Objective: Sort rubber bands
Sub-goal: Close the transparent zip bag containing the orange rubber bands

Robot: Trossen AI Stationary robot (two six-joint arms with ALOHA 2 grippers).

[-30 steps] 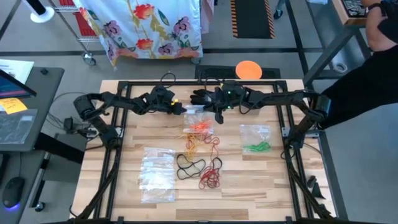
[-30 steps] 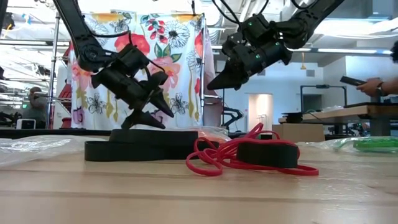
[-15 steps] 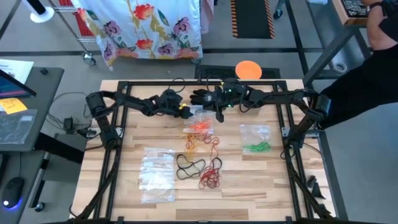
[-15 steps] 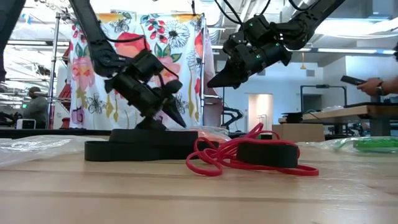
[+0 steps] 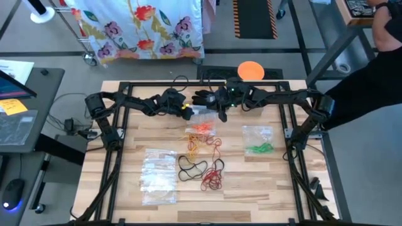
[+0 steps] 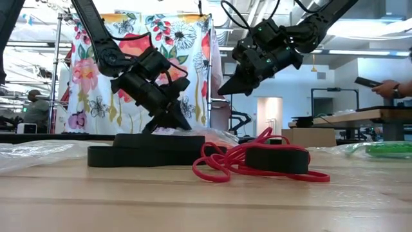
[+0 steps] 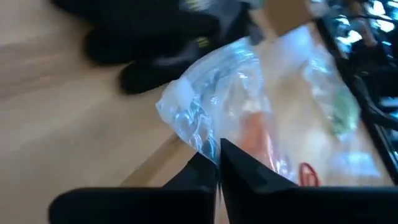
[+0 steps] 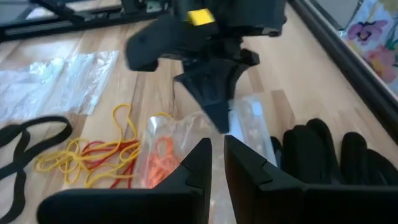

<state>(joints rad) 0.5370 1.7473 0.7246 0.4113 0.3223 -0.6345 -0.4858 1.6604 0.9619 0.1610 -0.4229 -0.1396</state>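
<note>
Sorting stands partly complete, judged from the overhead view and read from left to right across the desk [image 5: 125, 188]. At the left lies a stack of clear plastic bags [image 5: 159, 177], apparently unfilled (contents too faint to confirm). Behind it, the left tool [image 5: 186, 112] is down at the rear centre of the desk with its jaws closed on the corner of a clear bag of orange bands [image 5: 201, 125]; the left wrist view shows the two fingertips pinching the crumpled plastic. In the centre, loose rubber bands [image 5: 204, 164] remain on the bare wood: yellow and red loops just in front of the orange bag, black loops and a red cluster nearer the front edge. These are the unsorted remainder. Just behind the orange bag lies a black glove [image 5: 204, 97], and the right tool [image 5: 221, 115] hovers above that bag with its jaws nearly together and nothing between them, as the right wrist view shows. Toward the right, a second clear bag holding green bands [image 5: 257, 143] lies flat and apart from the pile; that colour appears finished. Assessment: green is bagged, orange is bagged or being handled, and yellow, red and black are still to be collected, so well over half of the work remains.
</note>
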